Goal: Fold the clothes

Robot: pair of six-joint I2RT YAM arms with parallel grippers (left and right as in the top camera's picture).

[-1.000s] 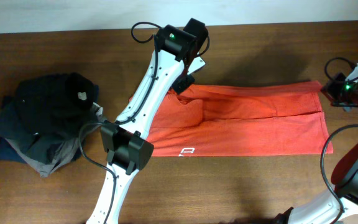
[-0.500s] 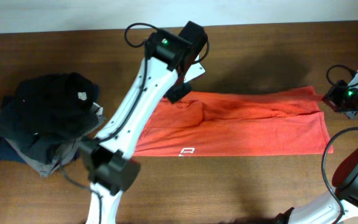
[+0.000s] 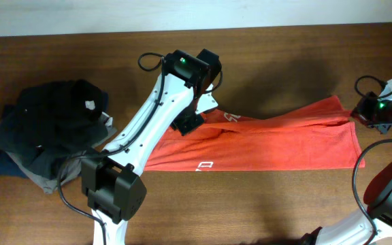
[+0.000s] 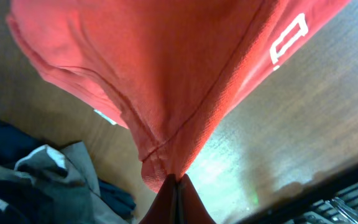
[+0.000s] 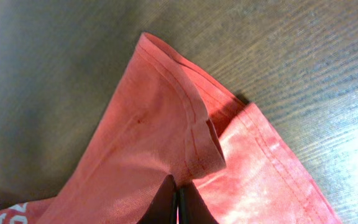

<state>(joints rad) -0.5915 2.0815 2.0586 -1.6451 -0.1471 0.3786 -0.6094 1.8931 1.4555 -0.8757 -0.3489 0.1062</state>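
The clothes, a red-orange T-shirt [image 3: 278,143], lie spread across the middle of the table, with white lettering [image 3: 205,165] near the front edge. My left gripper [image 3: 190,123] is shut on the shirt's far left edge, which is raised and pulled over so that more white print [image 3: 231,117] shows. In the left wrist view the cloth [image 4: 166,62] hangs from the shut left gripper [image 4: 177,180]. My right gripper [image 3: 361,111] is shut on the far right corner. In the right wrist view the hemmed corner [image 5: 185,118] bunches at the right gripper [image 5: 177,188].
A pile of black, navy and grey garments [image 3: 50,133] sits at the left of the wooden table [image 3: 284,204], and also shows in the left wrist view as a dark heap [image 4: 42,180]. A pale wall runs along the far edge.
My left gripper has come toward the front with the shirt's far left edge, turning it over so white print shows. The right gripper has drawn the far right corner slightly toward the front.
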